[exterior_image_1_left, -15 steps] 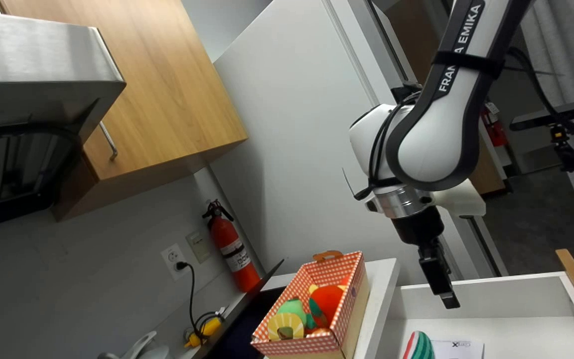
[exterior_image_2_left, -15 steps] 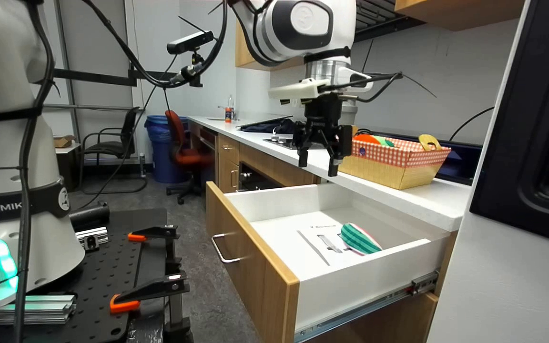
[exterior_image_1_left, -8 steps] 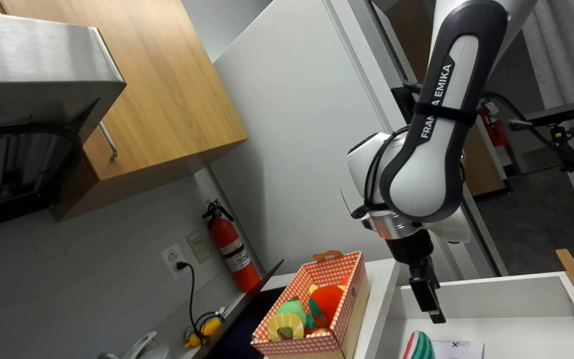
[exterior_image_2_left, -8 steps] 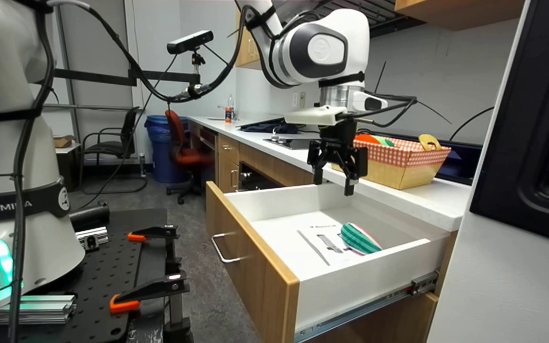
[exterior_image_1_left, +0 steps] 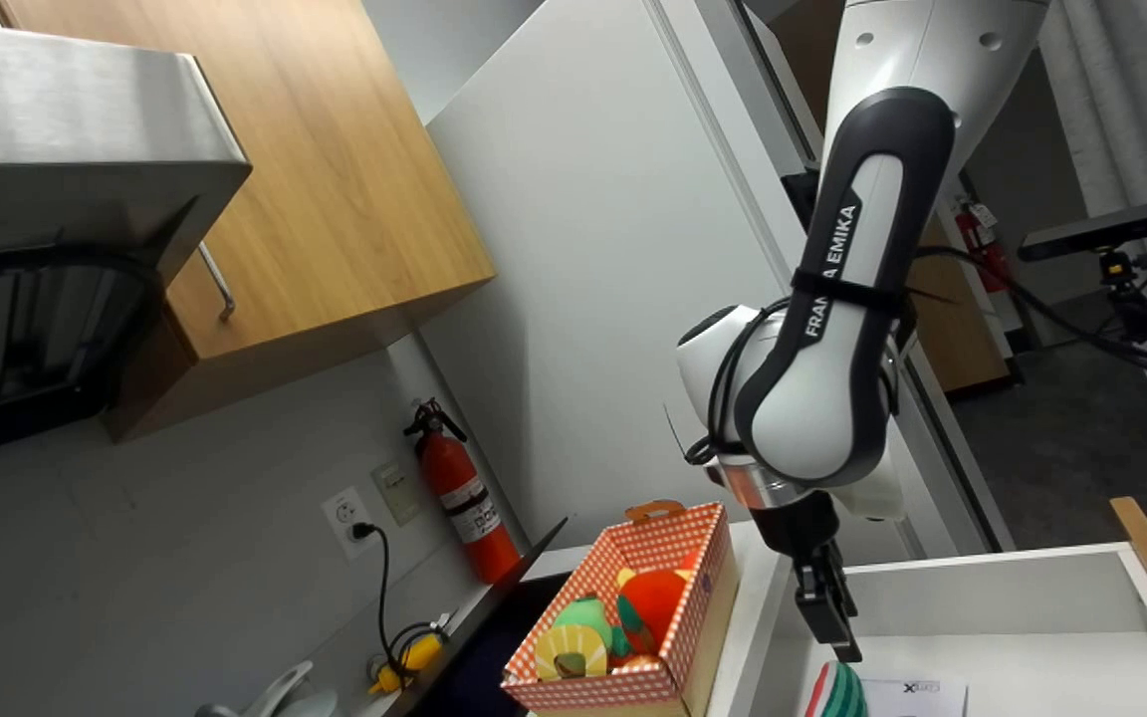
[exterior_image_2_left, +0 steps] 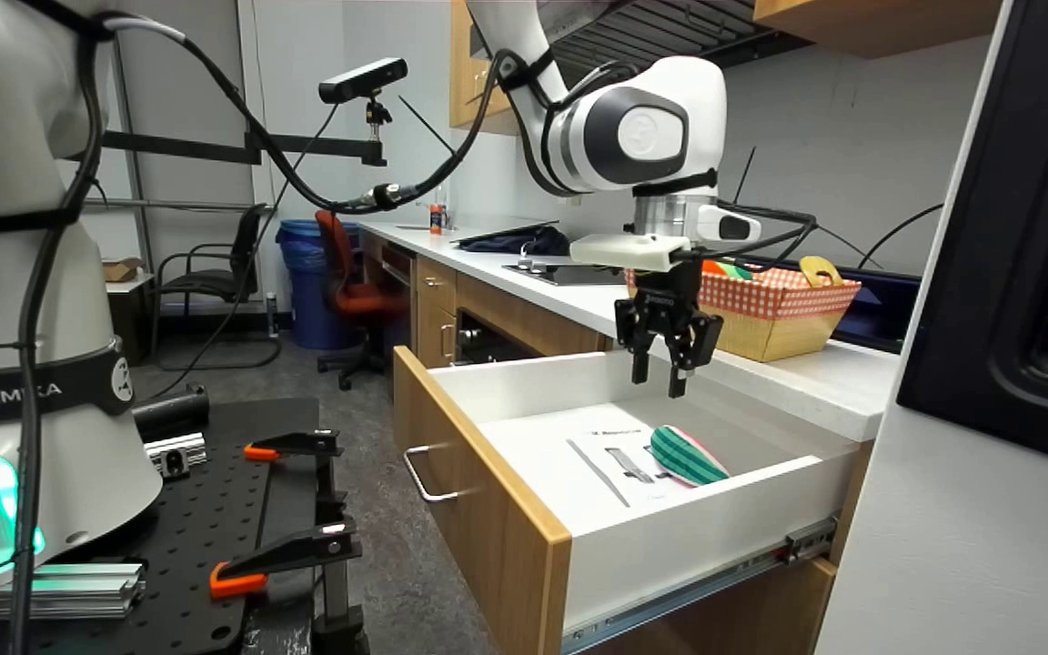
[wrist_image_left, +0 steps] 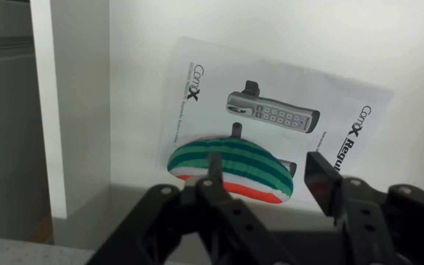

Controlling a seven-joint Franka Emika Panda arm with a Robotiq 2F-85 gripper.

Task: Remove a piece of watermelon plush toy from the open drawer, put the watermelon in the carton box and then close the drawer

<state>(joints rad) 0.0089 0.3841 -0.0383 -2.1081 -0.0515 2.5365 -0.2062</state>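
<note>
My hand point(exterior_image_2_left: 659, 386) hangs over the drawer point(exterior_image_2_left: 697, 541), fingers parted with nothing between them. Below, apart from my fingers, the watermelon plush toy point(wrist_image_left: 250, 162) lies partly on a printed sheet point(wrist_image_left: 282, 81) on the drawer's floor. In the wrist view one finger covers part of its striped rind and the other sits past its end, so I judge that I am lined up off-centre and along its length. The gap looks narrower than that length: going straight down like this, a finger could land on top, squash it and roll it aside. Closing too low might pinch the sheet as well, and a sideways push could slide the drawer. Beyond my hand, on the bench point(exterior_image_2_left: 838, 375), the carton box point(exterior_image_2_left: 765, 329) already holds an orange toy point(exterior_image_1_left: 653, 600) and others; a careless release onto that pile could let the plush tumble out.
</note>
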